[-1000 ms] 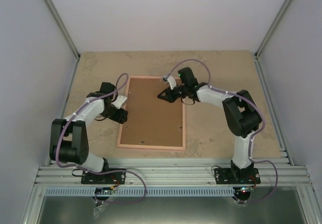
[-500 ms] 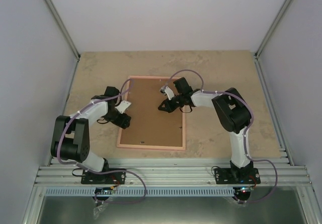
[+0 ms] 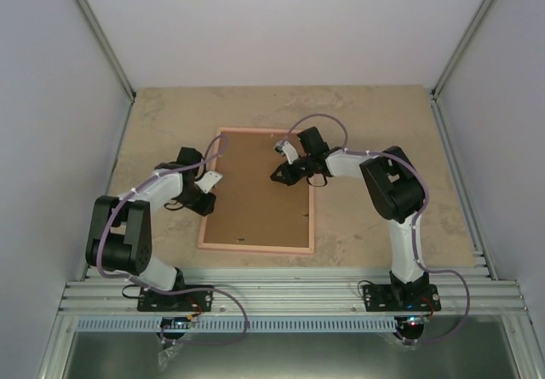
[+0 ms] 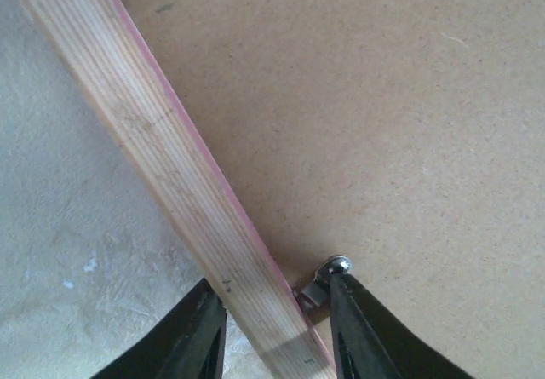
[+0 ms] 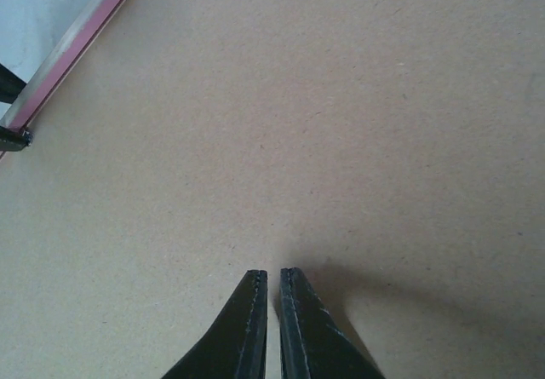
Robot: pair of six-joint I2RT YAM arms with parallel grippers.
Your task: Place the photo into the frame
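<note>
Judging by the top view, the task looks close to finished: the frame [image 3: 255, 247] lies face down mid-desk [image 3: 375, 123] with the brown backing board [image 3: 255, 196] seated inside its pink rails. The photo shows in no view, so it is presumably under the board, though that cannot be confirmed. What seems left is securing the board; a small metal clip [image 4: 328, 277] sits at the rail's inner edge. The left tool [image 4: 272, 328] is at the frame's 9 o'clock side, fingers apart and straddling that rail, one either side, gripping nothing. The right tool [image 5: 272, 311] is over the board toward 1 o'clock, fingers almost together with a sliver between, nothing held; whether the tips touch the board is unclear
</note>
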